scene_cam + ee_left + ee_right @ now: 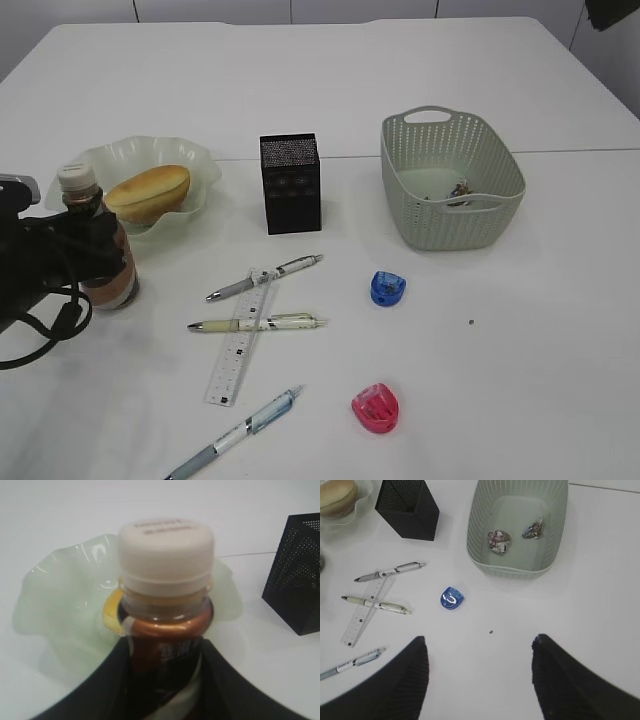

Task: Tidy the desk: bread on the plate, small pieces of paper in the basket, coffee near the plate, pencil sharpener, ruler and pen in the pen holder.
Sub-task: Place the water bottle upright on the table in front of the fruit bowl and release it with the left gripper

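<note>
Coffee bottle [100, 245] stood at far left, clamped at its body by the left gripper [165, 680], just in front of the plate [205, 165]. Bread [148, 192] lay on that plate. Pen holder [290, 183] stood upright right of the plate. Ruler [240, 337] lay flat before it, two pens [264, 277] [257, 322] crossing over it; a third pen [235, 433] lay nearer the front edge. Red sharpener [377, 408] and blue sharpener [387, 288] sat apart on the table [500, 380]. Basket [450, 180] at right held two crumpled paper pieces [500, 540]. Right gripper [480, 675] hovered with jaws spread wide, holding nothing.
</note>
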`<state>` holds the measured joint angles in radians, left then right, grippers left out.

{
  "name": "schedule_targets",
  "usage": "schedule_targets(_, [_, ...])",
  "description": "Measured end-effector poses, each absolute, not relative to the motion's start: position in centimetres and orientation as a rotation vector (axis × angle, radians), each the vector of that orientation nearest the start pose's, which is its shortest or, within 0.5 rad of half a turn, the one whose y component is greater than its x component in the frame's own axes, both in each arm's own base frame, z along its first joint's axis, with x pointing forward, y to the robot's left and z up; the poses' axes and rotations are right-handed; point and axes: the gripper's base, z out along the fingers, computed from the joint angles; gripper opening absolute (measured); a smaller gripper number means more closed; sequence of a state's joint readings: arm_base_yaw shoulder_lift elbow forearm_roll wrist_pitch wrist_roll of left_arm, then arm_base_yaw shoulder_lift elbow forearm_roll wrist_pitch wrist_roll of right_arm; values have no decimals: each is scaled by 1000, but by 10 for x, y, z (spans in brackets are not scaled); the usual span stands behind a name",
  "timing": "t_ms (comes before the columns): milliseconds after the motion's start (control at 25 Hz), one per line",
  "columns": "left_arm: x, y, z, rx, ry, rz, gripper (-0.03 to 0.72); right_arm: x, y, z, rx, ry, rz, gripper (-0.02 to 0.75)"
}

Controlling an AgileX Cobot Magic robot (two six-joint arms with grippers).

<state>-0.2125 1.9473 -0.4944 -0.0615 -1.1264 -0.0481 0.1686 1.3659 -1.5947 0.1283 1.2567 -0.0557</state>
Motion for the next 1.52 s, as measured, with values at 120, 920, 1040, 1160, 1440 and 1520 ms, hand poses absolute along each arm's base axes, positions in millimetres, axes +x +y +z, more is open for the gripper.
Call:
schedule_targets(120, [301, -60, 107, 84, 1793, -155, 255, 260, 55, 433, -281, 2496, 216, 477])
schedule_targets(920, [302, -61, 106, 97, 1789, -158, 513, 260, 55, 433, -283, 2496, 215, 477])
schedule_targets(1040, [299, -60, 104, 101, 1801, -158, 518, 260, 55, 433, -283, 2496, 215, 478])
schedule_targets(1160, [290, -58, 101, 104, 1829, -155, 519, 260, 55, 433, -283, 2496, 215, 477])
schedule_targets(1440, [276, -56, 135, 101, 1737, -168, 520, 260, 55, 433, -283, 2496, 215, 477])
schedule_targets(1520, [274, -55, 152, 96, 1679, -174, 520, 260, 55, 433, -283, 2496, 215, 477])
